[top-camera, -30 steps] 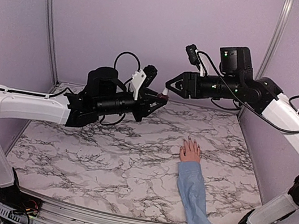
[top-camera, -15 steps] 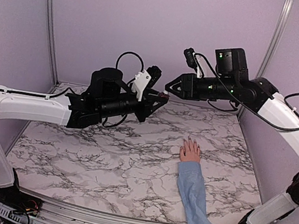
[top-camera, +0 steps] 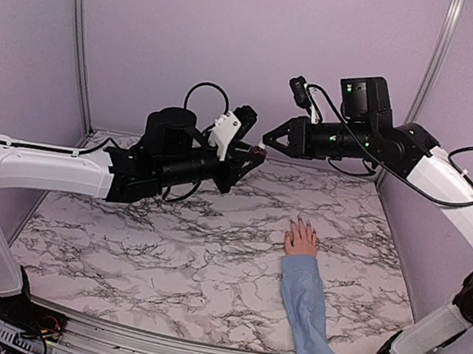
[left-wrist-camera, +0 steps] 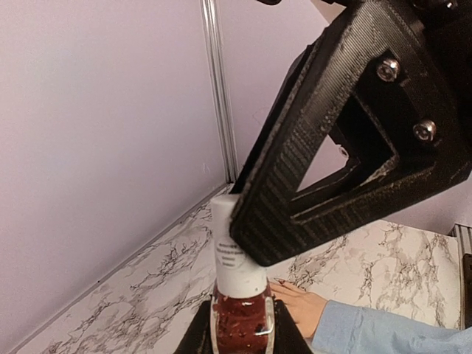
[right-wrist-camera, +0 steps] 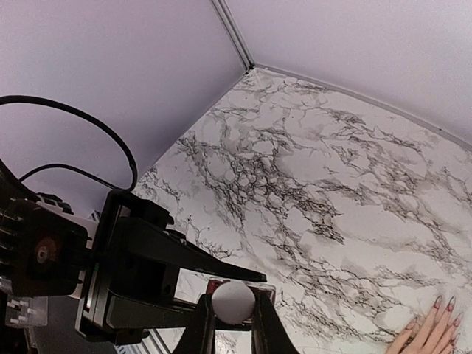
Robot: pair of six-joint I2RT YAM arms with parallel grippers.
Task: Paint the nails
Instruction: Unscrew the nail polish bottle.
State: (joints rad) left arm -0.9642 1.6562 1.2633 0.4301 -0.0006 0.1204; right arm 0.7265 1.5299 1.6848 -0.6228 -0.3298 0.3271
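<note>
A small bottle of dark red polish [left-wrist-camera: 242, 324] with a white cap [left-wrist-camera: 234, 251] is held in the air above the back of the table. My left gripper [top-camera: 252, 155] is shut on the glass body. My right gripper [top-camera: 268, 142] comes from the right and is shut on the white cap [right-wrist-camera: 233, 302]. A pinkish hand [top-camera: 301, 239] in a light-blue sleeve [top-camera: 308, 316] lies flat on the marble, right of centre. Its nails [top-camera: 300, 219] point toward the back wall. The nails [right-wrist-camera: 441, 302] show at the lower right of the right wrist view.
The marble tabletop [top-camera: 170, 248] is bounded by lilac walls at the back and sides, with metal corner posts [top-camera: 79, 23]. The forearm runs from the near edge up to the hand. Both arms hang well above the surface.
The right gripper's jaws have closed onto the white cap. Both arms shifted only slightly; the hand on the table has not moved.
</note>
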